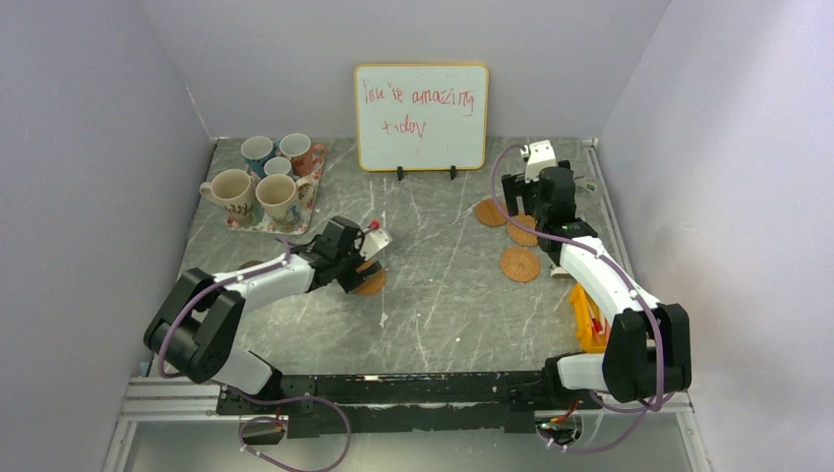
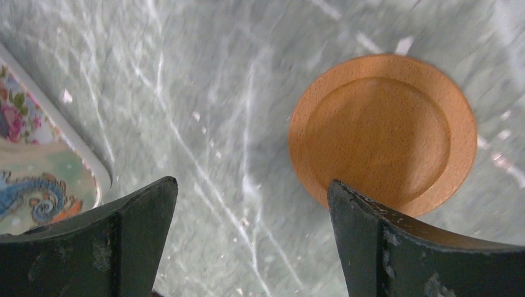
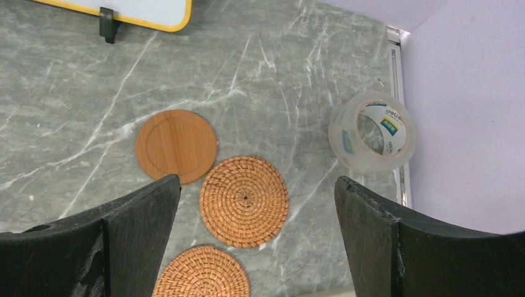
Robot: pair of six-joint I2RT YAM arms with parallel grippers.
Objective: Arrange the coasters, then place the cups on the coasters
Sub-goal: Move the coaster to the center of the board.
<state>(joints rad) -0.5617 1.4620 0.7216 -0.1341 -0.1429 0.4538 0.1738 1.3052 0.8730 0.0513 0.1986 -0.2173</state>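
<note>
Several cups stand together on a floral tray (image 1: 299,222) at the back left: two cream mugs (image 1: 232,187), a blue-handled one (image 1: 258,149), an orange-brown one (image 1: 298,150) and a small grey one (image 1: 277,165). A plain wooden coaster (image 2: 382,133) lies on the table just ahead of my left gripper (image 2: 251,182), whose right finger overlaps its near edge; the jaws are open and empty. My right gripper (image 3: 257,178) hangs open above three coasters: a plain wooden disc (image 3: 176,145) and two woven ones (image 3: 244,200) (image 3: 201,272). These coasters (image 1: 519,264) sit at the right.
A whiteboard (image 1: 421,116) stands at the back centre. A roll of clear tape (image 3: 371,130) lies by the right wall rail. An orange object (image 1: 588,320) sits near the right arm's base. The tray corner (image 2: 37,173) shows left of my left fingers.
</note>
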